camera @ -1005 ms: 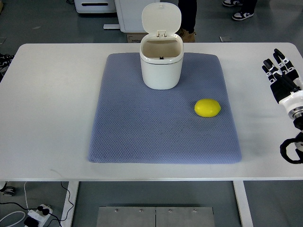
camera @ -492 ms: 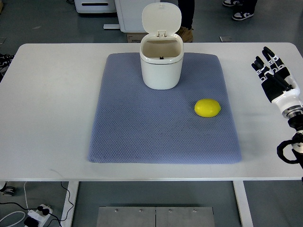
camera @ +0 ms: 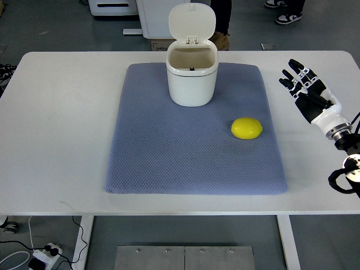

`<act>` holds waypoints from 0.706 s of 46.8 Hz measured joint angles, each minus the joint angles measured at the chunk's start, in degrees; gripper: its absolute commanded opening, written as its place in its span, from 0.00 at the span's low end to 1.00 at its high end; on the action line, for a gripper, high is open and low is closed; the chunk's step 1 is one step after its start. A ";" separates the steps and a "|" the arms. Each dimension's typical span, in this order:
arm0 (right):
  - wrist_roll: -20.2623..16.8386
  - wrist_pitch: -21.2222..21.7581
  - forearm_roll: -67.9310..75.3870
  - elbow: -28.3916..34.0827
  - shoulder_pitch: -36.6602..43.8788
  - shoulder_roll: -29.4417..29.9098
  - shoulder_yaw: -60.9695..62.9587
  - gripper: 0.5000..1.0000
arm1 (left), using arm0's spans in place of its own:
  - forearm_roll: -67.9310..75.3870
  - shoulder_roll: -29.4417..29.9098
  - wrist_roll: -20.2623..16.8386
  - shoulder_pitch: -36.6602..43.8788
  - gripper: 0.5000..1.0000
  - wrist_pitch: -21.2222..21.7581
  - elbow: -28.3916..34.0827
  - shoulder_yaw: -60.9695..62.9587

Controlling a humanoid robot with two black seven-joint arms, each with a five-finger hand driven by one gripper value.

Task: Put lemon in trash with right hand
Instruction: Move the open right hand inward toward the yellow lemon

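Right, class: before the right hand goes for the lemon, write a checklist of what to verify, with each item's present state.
1. Trash can lid open: ok.
2. Lemon lying free on the blue mat, nothing touching it: ok.
3. Right hand open and empty: ok.
4. Space between hand and lemon unobstructed: ok.
5. Can upright on the mat: ok.
6. Can has room inside: ok.

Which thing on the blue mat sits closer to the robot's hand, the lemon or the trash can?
The lemon, the yellow one toward the mat's right side; the white trash can stands farther from the right hand.
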 measured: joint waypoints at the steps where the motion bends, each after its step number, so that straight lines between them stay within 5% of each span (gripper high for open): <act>1: 0.03 0.16 0.01 -0.02 0.30 -0.41 -0.80 1.00 | 0.00 0.00 0.00 0.01 1.00 0.00 0.00 0.00; 33: -2.06 0.45 0.78 -0.85 7.49 -5.14 -11.46 1.00 | 0.00 0.00 0.00 0.05 1.00 0.03 0.01 0.01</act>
